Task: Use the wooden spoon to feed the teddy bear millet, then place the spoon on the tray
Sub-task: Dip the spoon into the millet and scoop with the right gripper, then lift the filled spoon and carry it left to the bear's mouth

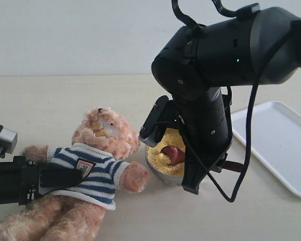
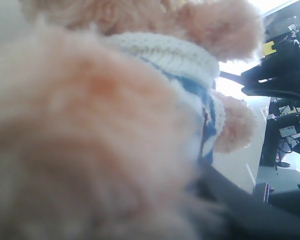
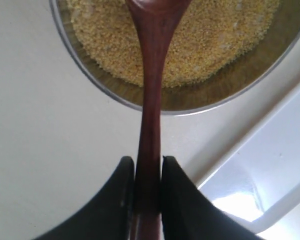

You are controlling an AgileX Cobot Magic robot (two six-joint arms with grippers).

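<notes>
Right gripper [image 3: 148,172]: jaws closed tight on the slim handle of the small dark reddish-brown wooden spoon [image 3: 151,100]. The spoon's round end sits in the fine yellow millet [image 3: 215,40] inside the round shiny metal bowl [image 3: 90,75]. The fluffy light-brown teddy bear [image 1: 98,165] in a navy-and-white striped shirt lies at the bowl's 9 o'clock. The flat white rectangular tray [image 1: 278,145] is at 3 o'clock. Left gripper [image 1: 65,178]: against the bear's torso, opening cannot be told
</notes>
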